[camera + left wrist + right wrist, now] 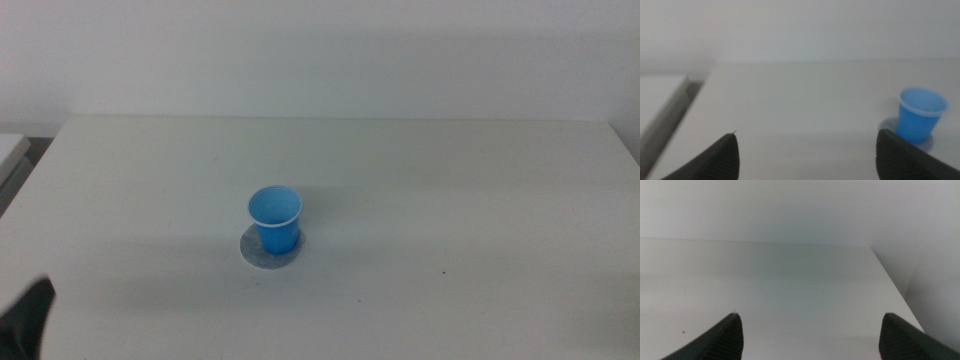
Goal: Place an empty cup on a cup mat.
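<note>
The blue cup (275, 217) with a thin white rim stands upright on the round grey cup mat (258, 254) near the middle of the white table (450, 190). It looks empty. In the left wrist view the cup (920, 116) stands on the mat (888, 124), well ahead of my left gripper (807, 152), whose jaws are wide apart with nothing between them. That gripper shows only as a dark tip (28, 318) at the lower left corner of the middle view. My right gripper (810, 335) is open and empty over bare table, out of the middle view.
The table's right edge (892, 280) runs close by the right gripper. A pale ledge (662, 107) lies beyond the table's left edge, also in the middle view (12, 150). A plain white wall stands behind the table.
</note>
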